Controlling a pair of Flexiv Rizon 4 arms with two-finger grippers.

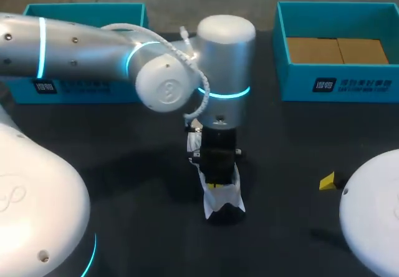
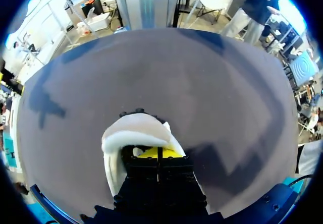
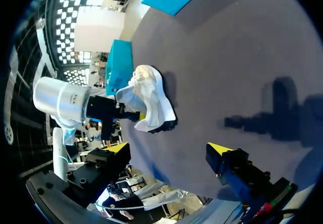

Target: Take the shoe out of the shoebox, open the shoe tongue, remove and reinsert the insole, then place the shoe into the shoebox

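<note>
Robotics lab, two-arm test bench.
Silver left arm [image 1: 81, 49] and right arm [image 1: 374, 218], cyan light rings on the left one's joints, stand over a dark matte counter [image 1: 124, 158]. On it: a teal left shoebox [image 1: 87, 90], a right shoebox [image 1: 336, 83] and one white shoe [image 1: 225, 201].

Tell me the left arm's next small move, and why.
Probably push the left claw a little deeper into the shoe. Its tips sit together down inside the opening of the white shoe, which stands on the table, so the insole step looks due. Whether the tips pinch the insole is hidden. The right claw is open and apart from the shoe, so nothing steadies it.
</note>
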